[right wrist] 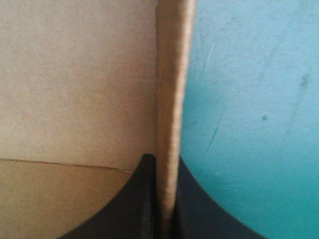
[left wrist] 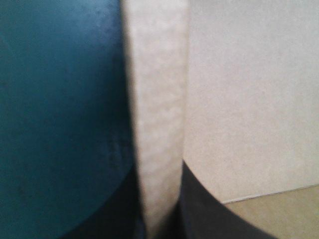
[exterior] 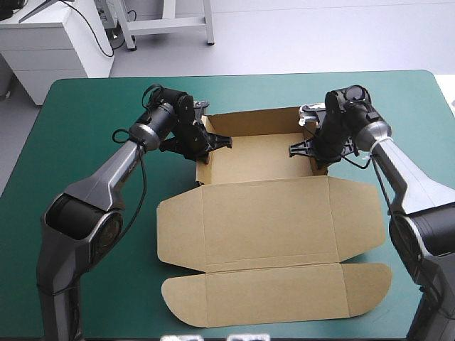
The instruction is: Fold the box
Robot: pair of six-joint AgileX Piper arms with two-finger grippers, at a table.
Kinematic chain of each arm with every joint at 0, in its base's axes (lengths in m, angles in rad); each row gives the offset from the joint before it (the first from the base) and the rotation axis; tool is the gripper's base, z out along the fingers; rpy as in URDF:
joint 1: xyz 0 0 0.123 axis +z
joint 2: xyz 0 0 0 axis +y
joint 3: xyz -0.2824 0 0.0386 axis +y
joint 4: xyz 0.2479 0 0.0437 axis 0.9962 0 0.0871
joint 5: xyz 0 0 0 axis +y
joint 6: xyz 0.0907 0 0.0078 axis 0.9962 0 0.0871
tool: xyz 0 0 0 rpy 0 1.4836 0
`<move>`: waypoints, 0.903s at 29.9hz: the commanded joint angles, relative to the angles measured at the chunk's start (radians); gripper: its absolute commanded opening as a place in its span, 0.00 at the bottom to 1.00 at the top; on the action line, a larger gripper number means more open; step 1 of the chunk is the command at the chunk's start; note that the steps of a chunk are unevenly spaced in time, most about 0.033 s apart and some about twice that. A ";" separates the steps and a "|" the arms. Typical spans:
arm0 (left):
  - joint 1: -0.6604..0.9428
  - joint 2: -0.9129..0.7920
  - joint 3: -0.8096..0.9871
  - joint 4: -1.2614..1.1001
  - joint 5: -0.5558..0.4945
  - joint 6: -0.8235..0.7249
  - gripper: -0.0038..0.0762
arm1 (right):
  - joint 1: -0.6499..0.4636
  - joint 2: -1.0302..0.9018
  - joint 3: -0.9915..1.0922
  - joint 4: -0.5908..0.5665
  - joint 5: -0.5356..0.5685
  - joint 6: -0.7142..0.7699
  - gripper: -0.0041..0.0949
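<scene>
- Your left gripper [left wrist: 157, 174] is clamped nearly closed on the box [exterior: 263, 220], its side wall upright between the fingers; the right gripper [right wrist: 165, 164] pinches the opposite wall likewise.
- Keep both walls vertical; press evenly.
- Ahead of each: tray floor [exterior: 256, 160] inside, teal-green cover [exterior: 92, 106] outside.

Teal-green table cover [exterior: 92, 121]: flat, rounded far corners, faint scratches and specks in right wrist view.

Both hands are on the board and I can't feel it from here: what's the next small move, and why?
Probably open both and lift straight up. The left hand and right hand each clamp a wall of the box; both walls stand upright, and the lid lies flat.
</scene>
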 commanded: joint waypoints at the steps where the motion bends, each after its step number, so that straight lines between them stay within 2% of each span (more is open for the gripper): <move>1: -0.015 -0.057 -0.031 -0.076 0.036 0.007 0.04 | 0.004 -0.041 -0.026 0.055 0.008 -0.021 0.03; 14: -0.015 -0.055 -0.031 -0.088 0.045 0.008 0.04 | 0.003 -0.039 -0.026 0.000 0.008 -0.011 0.05; 17: -0.015 -0.055 -0.031 -0.115 0.045 0.016 0.05 | 0.000 -0.039 -0.026 0.000 0.008 -0.020 0.15; 20: -0.015 -0.055 -0.031 -0.162 0.045 0.055 0.10 | -0.004 -0.039 -0.026 0.013 0.008 -0.020 0.34; 24: -0.015 -0.055 -0.031 -0.187 0.045 0.067 0.28 | -0.004 -0.039 -0.026 0.006 0.005 -0.020 0.58; 27: -0.015 -0.055 -0.031 -0.207 0.045 0.067 0.47 | -0.004 -0.039 -0.026 0.008 -0.011 -0.020 0.68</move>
